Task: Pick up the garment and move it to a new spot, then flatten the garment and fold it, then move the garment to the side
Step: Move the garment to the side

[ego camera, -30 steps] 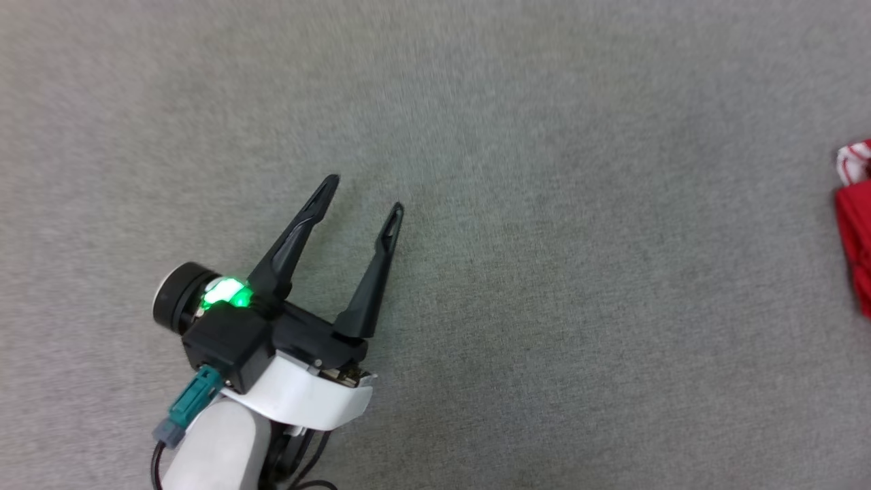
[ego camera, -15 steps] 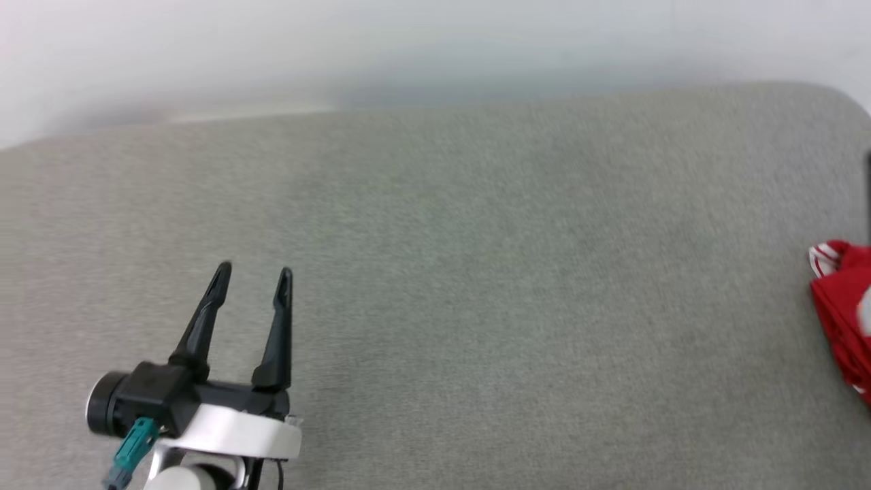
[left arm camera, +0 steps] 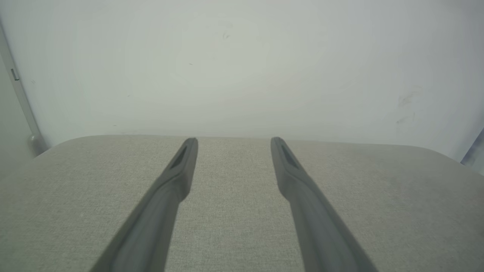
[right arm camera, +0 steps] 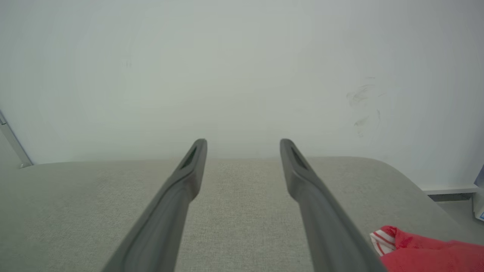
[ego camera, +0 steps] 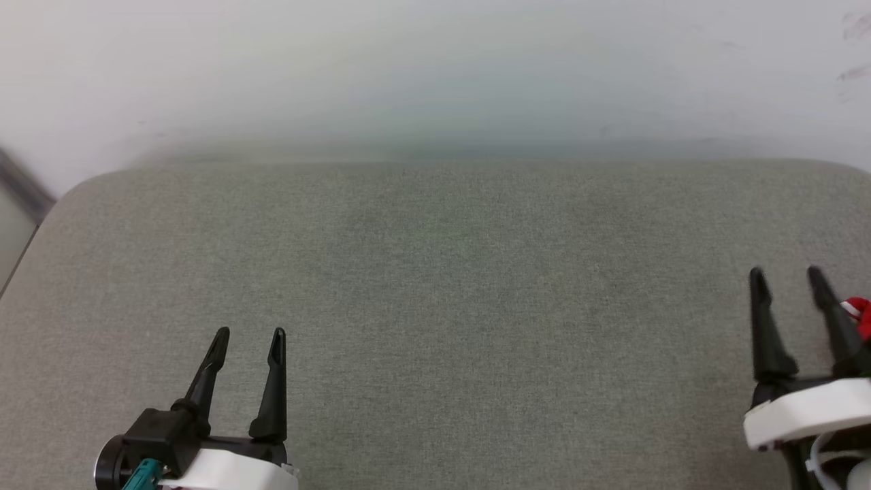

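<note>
The garment [ego camera: 860, 314] is red cloth with red-white striped trim, peeking in at the right edge of the head view just past my right gripper [ego camera: 788, 280]. In the right wrist view the garment [right arm camera: 423, 251] lies on the grey cushion at the lower right, beside the right finger and apart from it. My right gripper [right arm camera: 243, 146] is open with nothing between its fingers. My left gripper [ego camera: 249, 335] stands open at the lower left, far from the garment. Seen from the left wrist, the left gripper [left arm camera: 233, 142] holds only air above the cushion.
A wide grey fabric cushion [ego camera: 449, 286] with rounded corners spans the view, its far edge against a white wall [ego camera: 435, 68]. Bare floor and a baseboard [right arm camera: 450, 190] show past the cushion's right end.
The head camera has tilted up, bringing the wall and the cushion's far edge into view. My right gripper has come into view at the lower right, and the left one sits lower and further left.
</note>
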